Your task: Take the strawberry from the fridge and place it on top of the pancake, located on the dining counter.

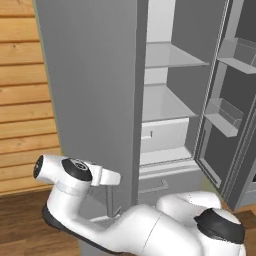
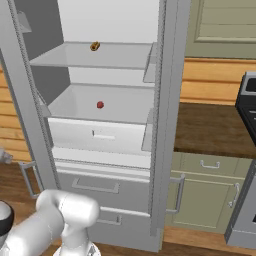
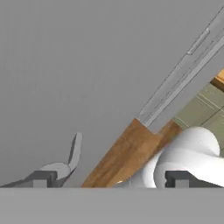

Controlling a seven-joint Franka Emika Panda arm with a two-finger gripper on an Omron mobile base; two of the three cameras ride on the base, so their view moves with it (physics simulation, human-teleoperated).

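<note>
The fridge [image 2: 165, 100] stands with both doors swung open. On its lower glass shelf lies the strawberry [image 2: 100, 105], a tiny dark-red berry above a white drawer. My gripper [image 3: 111, 177] is open, its two fingertips wide apart with nothing between them. It hangs low in front of the outer face of the fridge's left door [image 1: 90, 80], close to the upper end of that door's bar handle [image 3: 74, 151]. In the left base view my gripper [image 1: 112, 192] sits just right of the white wrist. The pancake and the dining counter are out of view.
A small brown-orange food item [image 2: 94, 46] lies on the upper shelf. The right door [image 1: 225, 115] carries bins. Two grey drawers [image 2: 95, 186] close the fridge's bottom. Right of the fridge are a wooden wall counter [image 2: 210, 130] on green cabinets and a dark stove [image 2: 247, 100].
</note>
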